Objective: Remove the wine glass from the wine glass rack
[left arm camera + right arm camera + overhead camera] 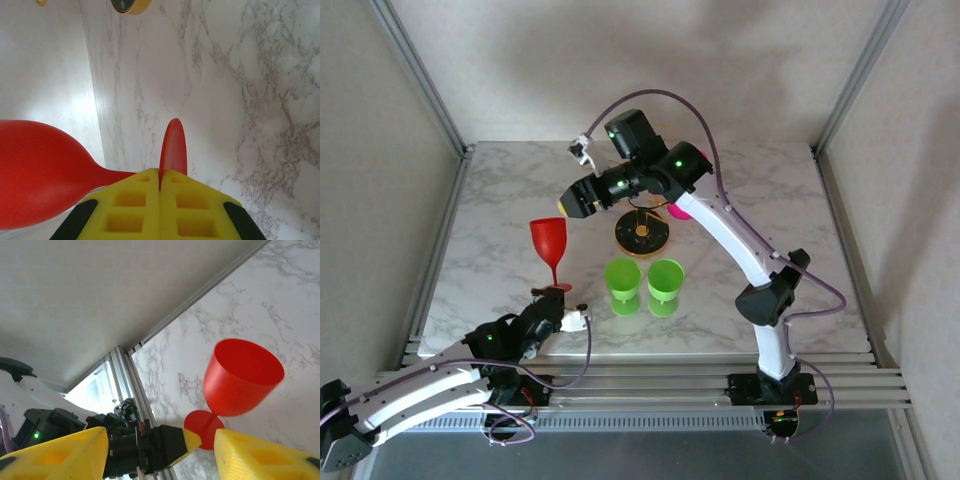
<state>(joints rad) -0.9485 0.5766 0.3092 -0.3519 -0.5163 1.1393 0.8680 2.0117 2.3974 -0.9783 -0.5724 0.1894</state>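
**Above marble table (790, 210), red wine glass (548, 243) is held clear of wine glass rack (642, 236)**

At 9 o'clock of the rack, the red wine glass is held tilted in the air, well apart from the gold wire stand. Its round foot is pinched between the closed yellow fingers of the left gripper (563, 292). The right gripper (564, 204) hovers at about 10 o'clock of the rack's black-and-gold base, near the glass's rim, its two yellow fingers spread wide with nothing between them. Two green glasses (622, 285) sit side by side at 6 o'clock of the rack. A pink object (680, 212), mostly hidden by the right arm, shows at 2 o'clock.
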